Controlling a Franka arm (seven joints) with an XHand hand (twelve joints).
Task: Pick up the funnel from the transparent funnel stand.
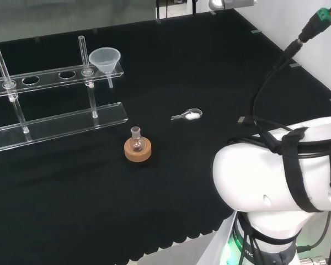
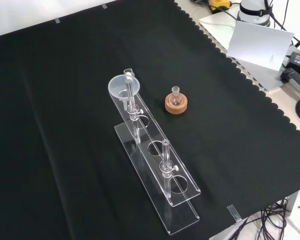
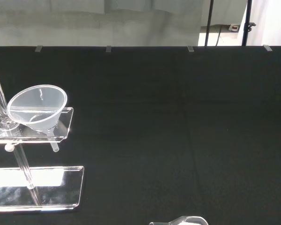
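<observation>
Sitting in the end hole of the clear acrylic funnel stand (image 1: 58,118), the translucent cone-shaped plastic funnel (image 1: 105,59) hangs with its wide mouth up and its thin stem pointing down through the upper shelf, so the shelf's rim carries it by the cone alone. In the head view it is at the right end of the stand; in the front view the funnel (image 2: 123,86) is at the stand's far end, and in the wrist view the funnel (image 3: 37,107) leans slightly in its hole.

The stand (image 2: 157,172) rests on the counter's black cloth (image 1: 209,83), its two upright rods holding the perforated shelf above a flat base plate, which leaves room beneath for the stem. Near it a small round glass flask on a cork ring (image 1: 137,148) stands apart from the base plate, and a small clear spoon holding white powder (image 1: 188,115) lies farther right in the head view.

The arm's white link (image 1: 281,176) bulks at the head view's lower right. Whether the hand's fingers are spread or curled I cannot tell. The funnel is not yet lifted; a straight upward pull would probably be needed to free its stem.
</observation>
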